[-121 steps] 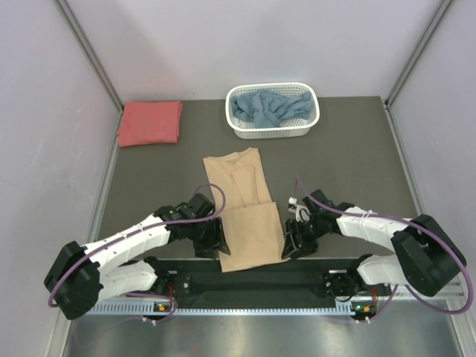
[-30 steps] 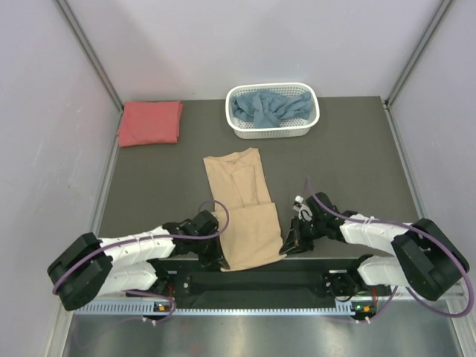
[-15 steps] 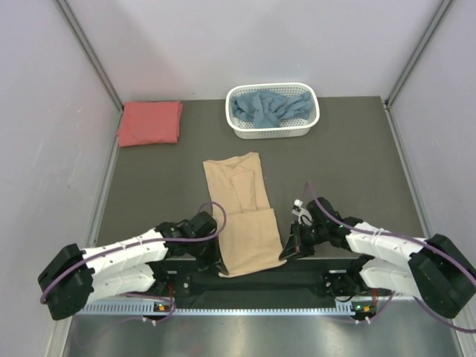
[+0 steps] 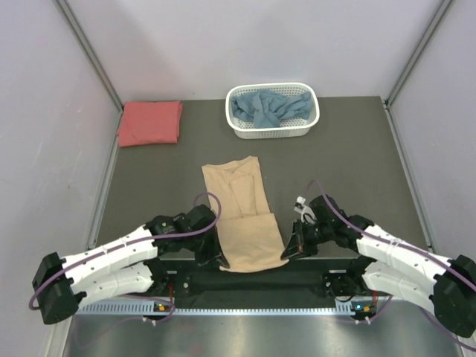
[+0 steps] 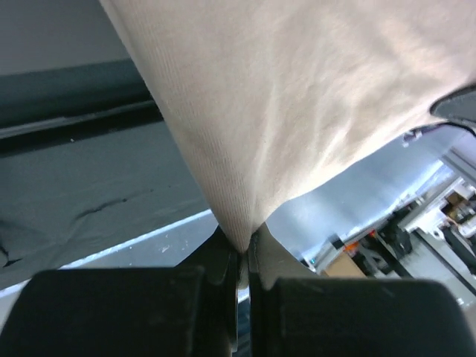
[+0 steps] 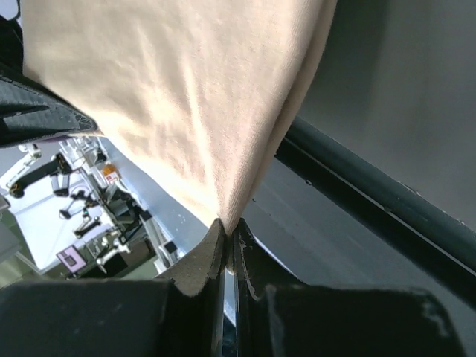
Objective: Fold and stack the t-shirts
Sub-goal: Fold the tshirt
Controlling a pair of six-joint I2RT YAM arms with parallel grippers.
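Observation:
A tan t-shirt, folded into a long strip, lies lengthwise in the middle of the table. Its near end is lifted off the surface. My left gripper is shut on the near left corner of it, the tan t-shirt rising out of the pinch. On the near right corner my right gripper is shut, with the tan t-shirt fanning up from its tips. A coral-red t-shirt lies folded at the far left. In the basket a dusty blue t-shirt sits crumpled.
The white lattice basket stands at the far middle of the dark table. Grey walls close in on both sides and behind. The arms' black mounting rail runs along the near edge.
Both grippers have risen and drawn toward the near edge with the tan t-shirt's near corners. The whole strip has slid slightly toward me, its near end lifted.

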